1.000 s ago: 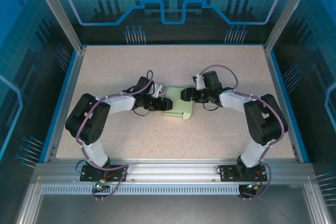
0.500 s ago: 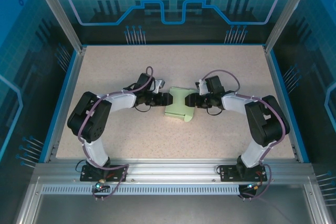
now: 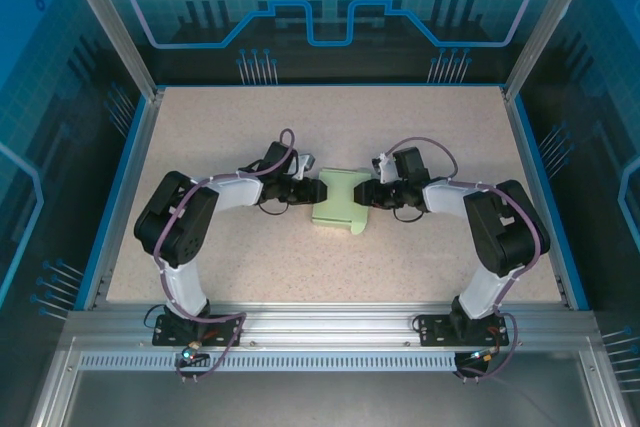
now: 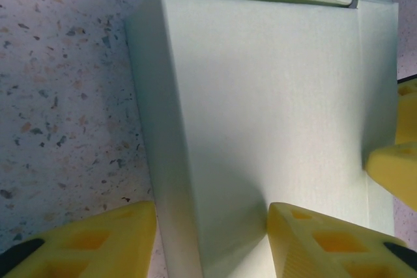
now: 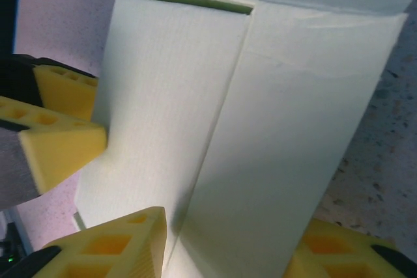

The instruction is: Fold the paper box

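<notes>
Both ends of the paper box point(image 3: 339, 203) in narrow grips: left gripper point(image 4: 212, 222), right gripper point(image 5: 231, 221), finger bases point(image 4: 78, 252) cropped

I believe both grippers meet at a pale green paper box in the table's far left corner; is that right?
Not quite: the top external view shows the paper box at the middle of the table, where the left gripper and right gripper meet.

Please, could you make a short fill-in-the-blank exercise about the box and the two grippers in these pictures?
1. The paper box is pale ___.
2. It lies ___ the left gripper and the right gripper.
3. The fingers of the left gripper are ___.
Missing words: green; between; yellow.
</notes>
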`<state>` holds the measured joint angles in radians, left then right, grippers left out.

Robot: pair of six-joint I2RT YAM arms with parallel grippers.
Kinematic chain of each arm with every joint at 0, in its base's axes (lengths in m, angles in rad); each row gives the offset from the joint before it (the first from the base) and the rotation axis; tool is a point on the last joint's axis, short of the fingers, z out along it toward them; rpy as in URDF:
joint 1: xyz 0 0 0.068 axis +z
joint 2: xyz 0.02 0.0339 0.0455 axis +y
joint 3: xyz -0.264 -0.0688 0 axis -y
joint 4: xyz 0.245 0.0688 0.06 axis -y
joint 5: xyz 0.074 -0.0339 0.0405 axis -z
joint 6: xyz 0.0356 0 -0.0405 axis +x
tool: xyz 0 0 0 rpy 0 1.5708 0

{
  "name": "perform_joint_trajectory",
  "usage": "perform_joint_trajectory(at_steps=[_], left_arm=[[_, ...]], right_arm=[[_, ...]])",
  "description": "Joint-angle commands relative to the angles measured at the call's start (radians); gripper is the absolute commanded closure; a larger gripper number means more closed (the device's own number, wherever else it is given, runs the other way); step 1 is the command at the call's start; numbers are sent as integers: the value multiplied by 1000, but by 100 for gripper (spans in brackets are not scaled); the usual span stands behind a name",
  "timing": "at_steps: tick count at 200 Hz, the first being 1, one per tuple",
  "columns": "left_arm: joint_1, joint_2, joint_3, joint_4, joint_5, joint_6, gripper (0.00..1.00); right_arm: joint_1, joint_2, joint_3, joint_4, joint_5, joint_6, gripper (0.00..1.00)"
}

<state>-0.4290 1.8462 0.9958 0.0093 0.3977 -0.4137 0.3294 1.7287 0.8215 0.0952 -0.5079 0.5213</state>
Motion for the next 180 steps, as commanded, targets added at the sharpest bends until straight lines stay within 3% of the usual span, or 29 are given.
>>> perform_joint_trajectory(at_steps=[1, 96, 180], left_arm=[[-7, 4, -36, 37, 43, -41, 52], [-19, -4, -63, 86, 103, -77, 53], [-58, 32, -29, 102, 142, -72, 49]], right_arm=[[-3, 20, -12, 101, -148, 47, 57], [1, -126, -49, 103, -175, 74, 60], [60, -252, -21, -77, -36, 28, 61]])
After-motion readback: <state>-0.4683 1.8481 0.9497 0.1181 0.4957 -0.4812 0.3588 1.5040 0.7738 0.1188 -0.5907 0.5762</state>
